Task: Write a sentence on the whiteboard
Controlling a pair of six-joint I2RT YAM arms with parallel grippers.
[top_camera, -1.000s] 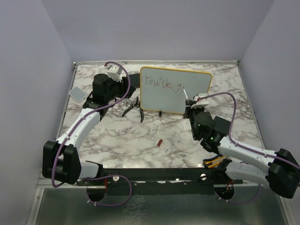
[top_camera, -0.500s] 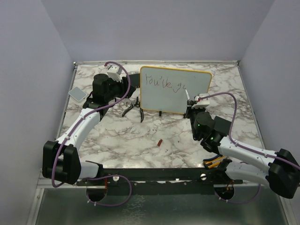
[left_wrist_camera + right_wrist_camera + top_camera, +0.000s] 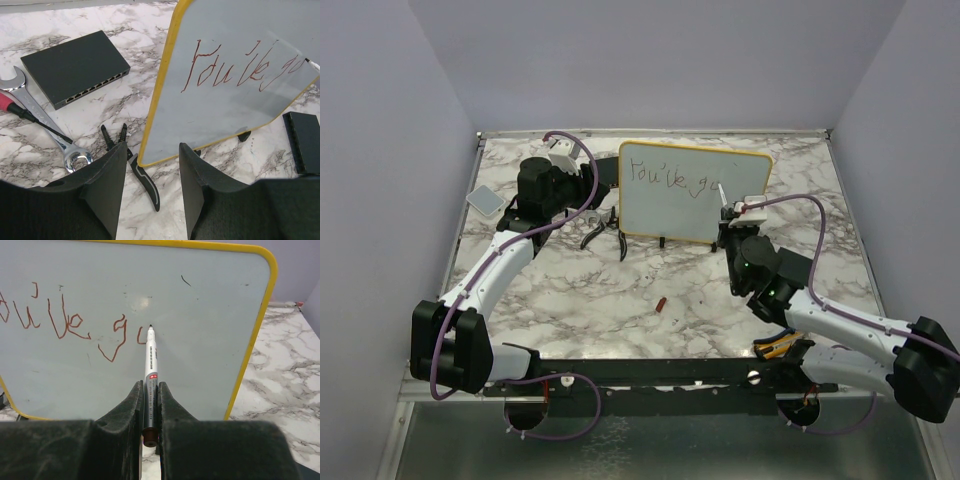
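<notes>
The whiteboard, yellow-framed, stands upright at the back middle of the marble table. The sentence reads "You've g" in red-brown strokes, with a small curved stroke begun after the g. My right gripper is shut on a white marker whose tip touches the board at that last stroke. At the board's lower left corner my left gripper stands open with nothing between its fingers.
Left of the board lie a black box, a wrench, a red-handled screwdriver and pliers. A grey pad sits at the far left, a small red cap mid-table.
The marker tip has moved a little up and right on the board, adding a short stroke after the g. The left arm has not moved.
</notes>
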